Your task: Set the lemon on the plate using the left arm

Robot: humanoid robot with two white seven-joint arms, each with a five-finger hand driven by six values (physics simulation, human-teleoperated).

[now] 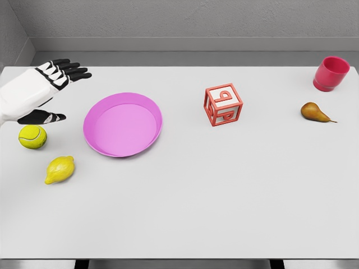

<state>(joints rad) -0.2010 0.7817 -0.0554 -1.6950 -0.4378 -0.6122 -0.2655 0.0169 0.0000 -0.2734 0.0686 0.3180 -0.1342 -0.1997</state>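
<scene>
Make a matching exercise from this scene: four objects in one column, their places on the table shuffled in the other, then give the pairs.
Things:
1. lemon
2. tennis ball
3. pear
4. red cup

Places:
A. far right corner of the table
B. just below the left hand
C. near the right edge, in front of the cup
D. front-left of the pink plate, on the table

Pairs: 1-D, 2-B, 3-C, 4-A

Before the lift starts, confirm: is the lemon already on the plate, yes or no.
No: the lemon lies on the white table left of and below the pink plate, apart from it and untouched by the left robot hand.
</scene>
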